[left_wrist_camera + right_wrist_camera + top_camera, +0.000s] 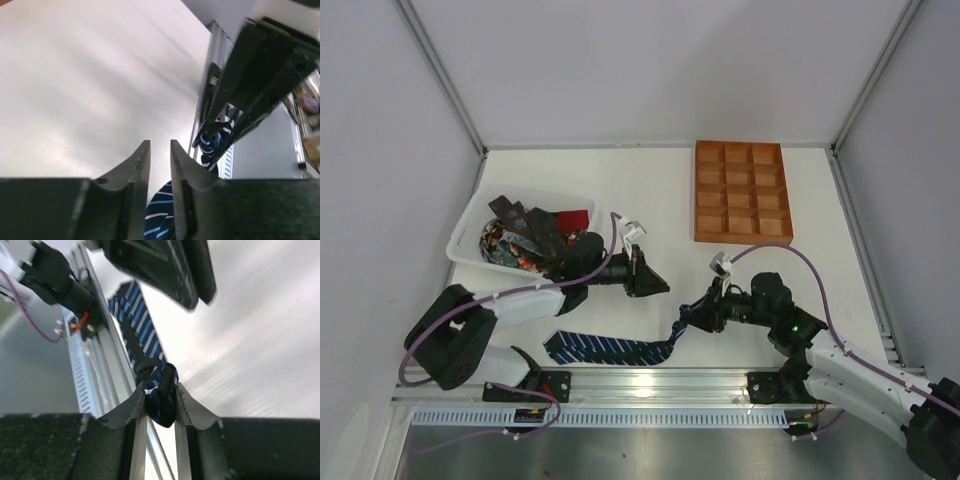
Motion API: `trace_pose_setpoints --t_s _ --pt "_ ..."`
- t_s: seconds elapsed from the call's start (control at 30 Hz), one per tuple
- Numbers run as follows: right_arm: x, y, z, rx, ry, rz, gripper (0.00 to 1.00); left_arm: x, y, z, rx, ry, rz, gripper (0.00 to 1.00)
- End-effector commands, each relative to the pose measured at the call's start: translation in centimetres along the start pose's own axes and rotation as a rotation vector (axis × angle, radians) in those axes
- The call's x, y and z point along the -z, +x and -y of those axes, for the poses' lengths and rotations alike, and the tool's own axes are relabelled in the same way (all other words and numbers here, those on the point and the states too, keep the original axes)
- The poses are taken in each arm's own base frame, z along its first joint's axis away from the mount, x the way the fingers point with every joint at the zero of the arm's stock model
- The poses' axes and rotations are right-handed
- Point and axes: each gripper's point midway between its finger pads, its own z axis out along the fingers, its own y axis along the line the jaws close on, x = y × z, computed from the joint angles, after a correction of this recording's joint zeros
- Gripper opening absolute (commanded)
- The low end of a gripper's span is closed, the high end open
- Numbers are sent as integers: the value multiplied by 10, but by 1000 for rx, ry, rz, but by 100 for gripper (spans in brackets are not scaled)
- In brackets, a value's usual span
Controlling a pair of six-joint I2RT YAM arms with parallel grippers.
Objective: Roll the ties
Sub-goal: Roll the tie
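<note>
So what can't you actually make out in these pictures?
- Top view: the heap of dark patterned ties in the white plastic basket is tangled and partly under the left arm, so no count.
- Top view: the right gripper and its hold on the navy striped fabric tie are small but visible; its wrist view shows the pinch closer.
- Left wrist view: the left gripper hides most of that tie behind its fingers.

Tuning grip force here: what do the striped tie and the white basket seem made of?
Striped tie: soft woven fabric, probably; it bunches and folds where the right end effector pinches it. White basket: likely smooth moulded plastic, judging by its thin, rigid rim.
</note>
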Motion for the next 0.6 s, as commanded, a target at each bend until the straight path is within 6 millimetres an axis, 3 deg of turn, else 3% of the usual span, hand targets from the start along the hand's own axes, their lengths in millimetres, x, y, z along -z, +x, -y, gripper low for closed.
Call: trace_pose_setpoints --t_s 0.0,0.17,0.4,0.43,0.47,0.53,0.57 --pt "-5 -8 -8 80 47 -27 0 22 6 -22 7 -207 17 25" --pt "-13 14 -12 90 106 -167 0 44 17 -27 124 -339 29 18" --pt "-16 35 -24 69 171 -339 0 58 36 -24 247 -397 38 17" --pt "-13 43 -18 66 228 -374 0 60 40 -27 284 -425 40 17" --pt "-15 45 -29 80 214 -397 0 62 41 -29 299 -440 47 18" --pt "-14 61 -24 87 277 -473 0 69 48 -34 361 -499 48 18" --pt "-17 65 -33 89 273 -499 0 71 47 -37 369 -528 59 20"
